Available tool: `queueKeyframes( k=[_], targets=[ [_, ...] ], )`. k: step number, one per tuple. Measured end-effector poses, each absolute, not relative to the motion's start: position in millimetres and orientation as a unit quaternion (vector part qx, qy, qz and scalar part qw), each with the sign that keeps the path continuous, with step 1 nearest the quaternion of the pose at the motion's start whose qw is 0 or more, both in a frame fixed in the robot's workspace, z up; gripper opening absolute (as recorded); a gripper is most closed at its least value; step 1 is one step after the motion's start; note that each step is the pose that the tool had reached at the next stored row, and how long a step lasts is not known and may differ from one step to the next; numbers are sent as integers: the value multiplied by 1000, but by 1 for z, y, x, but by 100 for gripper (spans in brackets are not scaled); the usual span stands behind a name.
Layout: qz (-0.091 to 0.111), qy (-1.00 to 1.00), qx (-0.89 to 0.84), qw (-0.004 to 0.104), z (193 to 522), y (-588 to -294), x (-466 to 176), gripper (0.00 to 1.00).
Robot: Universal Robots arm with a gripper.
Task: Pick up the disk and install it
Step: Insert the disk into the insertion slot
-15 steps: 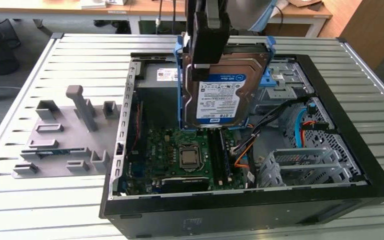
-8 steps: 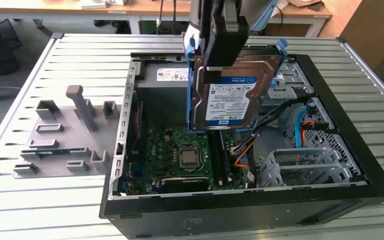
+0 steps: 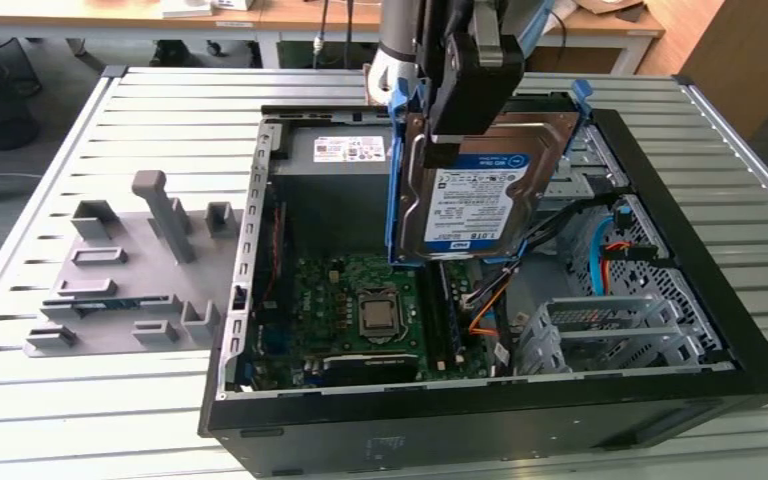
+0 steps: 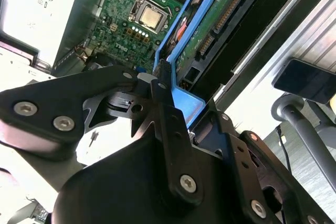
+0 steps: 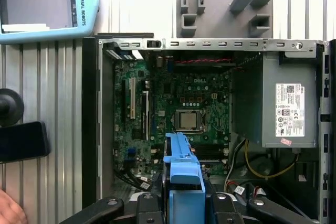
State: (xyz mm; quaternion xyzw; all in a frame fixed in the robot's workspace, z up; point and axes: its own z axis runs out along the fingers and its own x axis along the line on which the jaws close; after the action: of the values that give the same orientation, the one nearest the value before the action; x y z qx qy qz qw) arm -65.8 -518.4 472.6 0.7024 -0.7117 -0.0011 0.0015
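The disk [image 3: 475, 190], a silver drive with a blue-and-white label in a blue carrier bracket, hangs tilted above the open computer case [image 3: 704, 300]. It is over the right half of the motherboard [image 3: 357, 300]. My gripper [image 3: 471, 118] is shut on the carrier's upper edge. In the second wrist view the black fingers [image 4: 167, 109] clamp the blue bracket [image 4: 181, 100], and the disk's green circuit side [image 4: 210, 30] faces the camera. In the first wrist view the blue carrier [image 5: 181, 163] sticks out from the gripper [image 5: 184, 205] over the case interior.
A grey power-supply box [image 3: 337, 160] fills the case's far corner. A metal drive cage [image 3: 598, 330] with orange and blue cables sits at the exterior view's right. A grey fixture plate [image 3: 117, 270] lies left of the case. A pendant [image 5: 47, 3] and a hand [image 5: 8, 213] are nearby.
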Motion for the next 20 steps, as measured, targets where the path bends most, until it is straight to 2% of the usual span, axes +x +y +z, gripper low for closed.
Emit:
queueKeyframes(
  k=[20],
  targets=[
    [-1, -712, 702, 2, 472, -524, -54, 36]
  ],
)
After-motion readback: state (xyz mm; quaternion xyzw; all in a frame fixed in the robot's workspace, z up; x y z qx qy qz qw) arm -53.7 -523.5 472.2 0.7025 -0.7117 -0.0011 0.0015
